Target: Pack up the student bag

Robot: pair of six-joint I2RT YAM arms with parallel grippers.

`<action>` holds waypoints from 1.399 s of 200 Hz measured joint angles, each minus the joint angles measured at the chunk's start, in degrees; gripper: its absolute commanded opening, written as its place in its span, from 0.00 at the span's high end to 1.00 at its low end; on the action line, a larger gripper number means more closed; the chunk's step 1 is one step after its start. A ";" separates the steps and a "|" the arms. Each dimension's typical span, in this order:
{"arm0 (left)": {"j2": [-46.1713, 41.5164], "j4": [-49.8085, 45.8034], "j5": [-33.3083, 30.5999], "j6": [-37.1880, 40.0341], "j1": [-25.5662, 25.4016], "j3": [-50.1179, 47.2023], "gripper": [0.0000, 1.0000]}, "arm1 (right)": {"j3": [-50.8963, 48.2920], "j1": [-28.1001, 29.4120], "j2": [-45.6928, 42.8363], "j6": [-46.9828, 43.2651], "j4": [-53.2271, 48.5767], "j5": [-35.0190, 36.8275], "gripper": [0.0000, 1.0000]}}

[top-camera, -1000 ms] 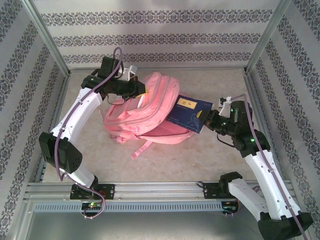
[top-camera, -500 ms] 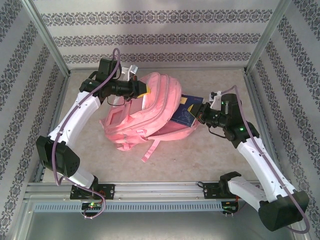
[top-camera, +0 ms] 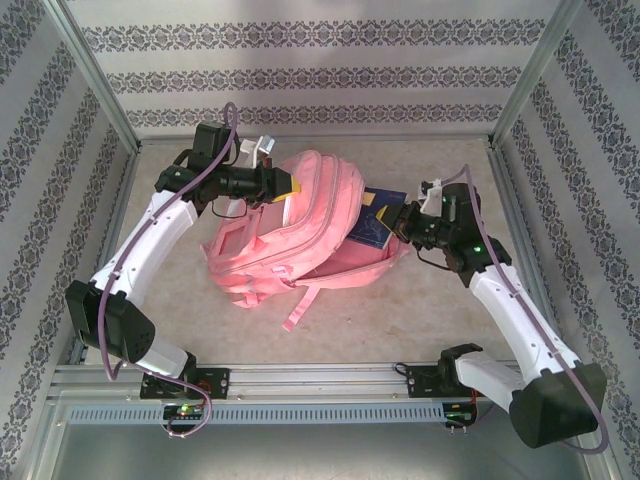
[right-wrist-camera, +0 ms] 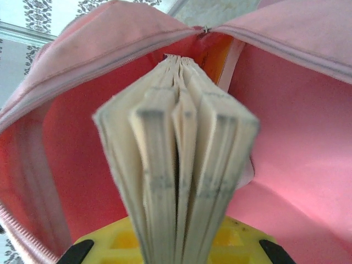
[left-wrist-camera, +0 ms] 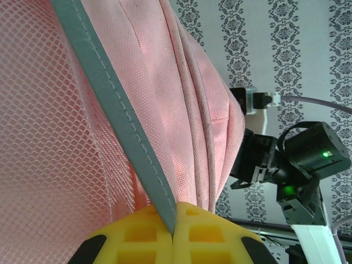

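Left fingers, with yellow pads, were pinched shut on a grey strip sewn along the student bag, next to its pink mesh fabric. Right fingers were clamped on the near end of a blue book, whose cream pages fanned slightly between them. The book's far end sat inside the bag's open main compartment, against the pink lining, with the zip edge arching over it. The bag lay slumped in the middle of the pale bench, between the two white arms, one strap trailing toward the near edge.
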 measured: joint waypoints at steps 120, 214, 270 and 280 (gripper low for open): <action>-0.15 2.69 0.70 -1.11 -0.15 -1.14 1.00 | 1.84 11.32 20.11 11.82 16.46 0.15 1.00; -0.15 4.20 1.03 -1.88 -0.48 -1.77 1.00 | 15.52 18.99 37.86 13.42 18.95 7.10 0.54; -0.15 3.50 -0.66 -1.03 -0.44 -1.84 1.00 | 16.76 19.45 38.77 10.08 18.99 6.78 0.21; -0.15 3.32 -0.92 -0.81 -0.46 -1.84 1.00 | 16.50 19.17 37.29 8.90 18.08 6.71 0.17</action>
